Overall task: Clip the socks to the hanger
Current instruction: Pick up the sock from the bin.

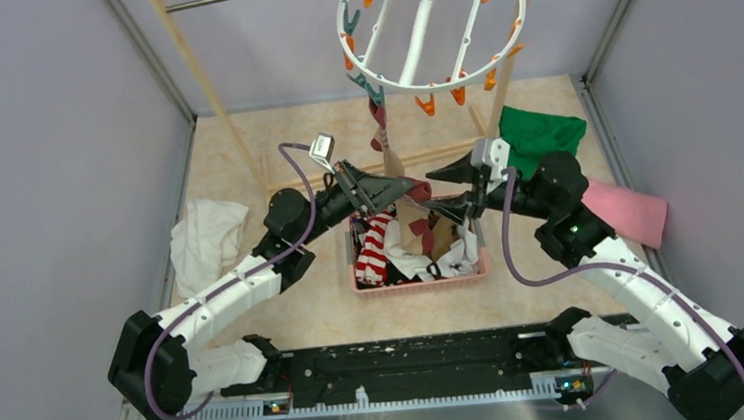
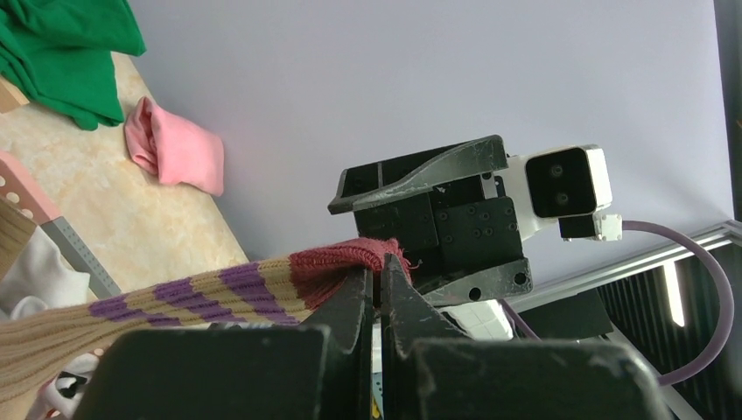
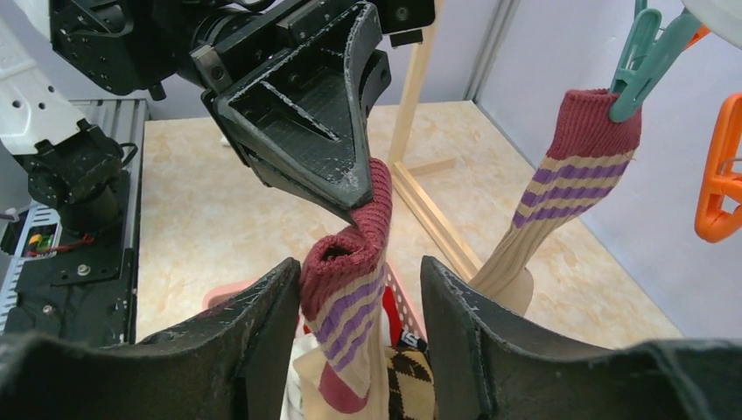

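My left gripper (image 2: 378, 273) is shut on the maroon cuff of a tan and purple striped sock (image 2: 210, 296). It holds the sock above the pink basket (image 1: 419, 285). In the right wrist view, the sock's cuff (image 3: 350, 262) hangs between my right gripper's (image 3: 360, 284) open fingers, close to the left finger (image 3: 262, 337). In the top view, the left gripper (image 1: 412, 186) and right gripper (image 1: 429, 192) meet over the basket. A matching sock (image 3: 569, 166) hangs from a teal peg (image 3: 643, 57) on the white round hanger (image 1: 432, 25). Red-and-white striped (image 1: 376, 245) and argyle (image 3: 411, 385) socks lie in the basket.
A green cloth (image 1: 539, 132) and a pink cloth (image 1: 629, 212) lie at the right, and a white cloth (image 1: 208, 238) lies at the left. The wooden rack frame (image 1: 208, 92) stands at the back. An orange peg (image 3: 717, 175) hangs near the clipped sock.
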Robot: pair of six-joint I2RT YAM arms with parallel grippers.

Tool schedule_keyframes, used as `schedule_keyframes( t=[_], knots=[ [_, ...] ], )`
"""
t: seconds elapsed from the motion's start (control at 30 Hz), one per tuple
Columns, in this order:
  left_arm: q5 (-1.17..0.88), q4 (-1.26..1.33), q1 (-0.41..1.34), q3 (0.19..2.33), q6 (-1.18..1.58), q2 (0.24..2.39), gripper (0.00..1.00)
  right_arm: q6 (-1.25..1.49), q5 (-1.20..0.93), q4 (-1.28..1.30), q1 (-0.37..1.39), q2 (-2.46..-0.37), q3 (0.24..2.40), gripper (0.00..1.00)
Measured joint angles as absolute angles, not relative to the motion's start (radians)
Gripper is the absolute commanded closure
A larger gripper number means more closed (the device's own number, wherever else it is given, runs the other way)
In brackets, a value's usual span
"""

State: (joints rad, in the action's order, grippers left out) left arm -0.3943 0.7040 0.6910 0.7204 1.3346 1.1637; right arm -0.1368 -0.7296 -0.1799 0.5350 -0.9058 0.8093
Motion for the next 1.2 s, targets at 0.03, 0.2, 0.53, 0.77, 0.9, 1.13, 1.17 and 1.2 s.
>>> schedule_keyframes(
  t=[0.03,0.2,0.53,0.77,0.9,1.13,1.17,1.2],
  knots=[
    [-0.394,0.705,0.691,0.720,1.335,1.164,1.00,-0.133,-0.725,-0.180,0.535,-0.906,0.809,0.54],
    [-0.392,0.707,0.693,0.720,1.335,1.164,1.00,-0.100,-0.720,-0.202,0.535,-0.906,0.803,0.87],
    [-0.377,0.743,0.695,0.717,1.309,1.140,0.41,-0.112,-0.760,-0.191,0.533,-0.895,0.795,1.00],
    [-0.377,0.676,0.654,0.688,1.013,0.890,0.09,-0.238,-0.837,0.031,0.484,-0.875,0.884,0.99],
    [-0.442,0.596,0.651,0.688,0.738,0.772,0.02,-0.317,-0.929,0.125,0.455,-0.859,0.917,0.96],
    [-0.700,0.513,0.652,0.696,0.365,0.829,0.02,-0.490,-1.123,0.262,0.455,-0.886,0.983,0.96],
    [-0.720,0.508,0.652,0.699,0.345,0.847,0.02,-0.507,-1.150,0.270,0.455,-0.894,0.991,0.96],
    [-0.751,0.503,0.652,0.704,0.316,0.875,0.02,-0.522,-1.172,0.275,0.455,-0.901,0.996,0.96]
  ],
)
